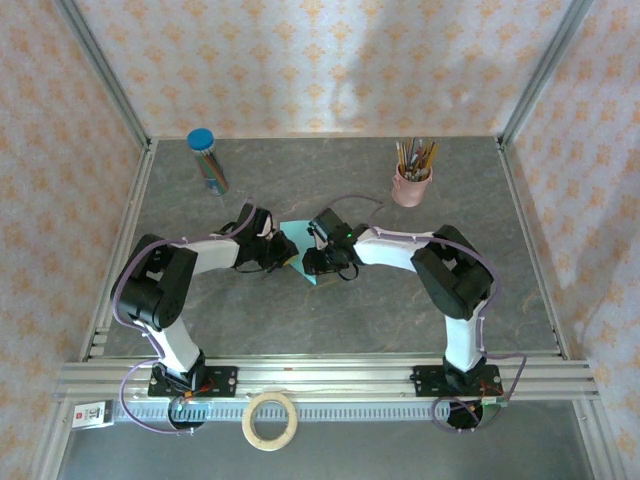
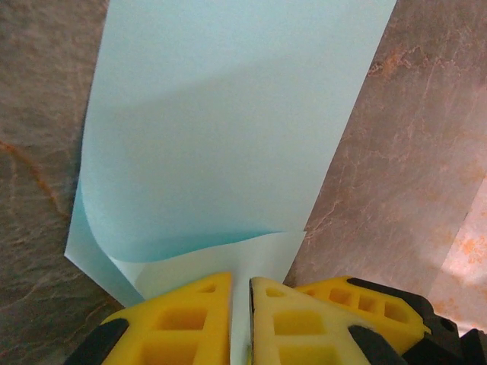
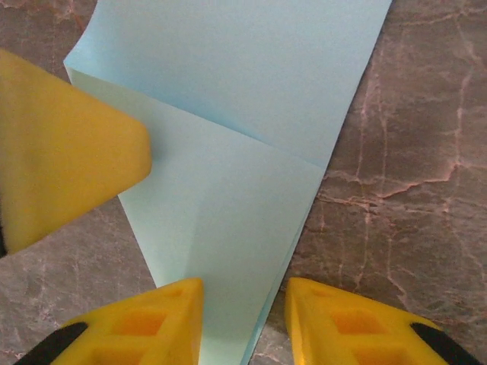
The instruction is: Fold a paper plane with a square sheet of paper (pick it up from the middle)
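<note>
Sheet [image 2: 221,137] under near-shut left tool [image 2: 240,285], its folded corner flat within half-open right tool [image 3: 243,287].

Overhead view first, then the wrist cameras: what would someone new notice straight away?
The light turquoise sheet of paper at the middle of the grey table, partly folded, with both arms bent in over it. From the left wrist, the left pincer is slightly open over its folded near part; from the right wrist, the right pincer stands open astride a folded corner. A pink cup of pencils stands far right.
</note>
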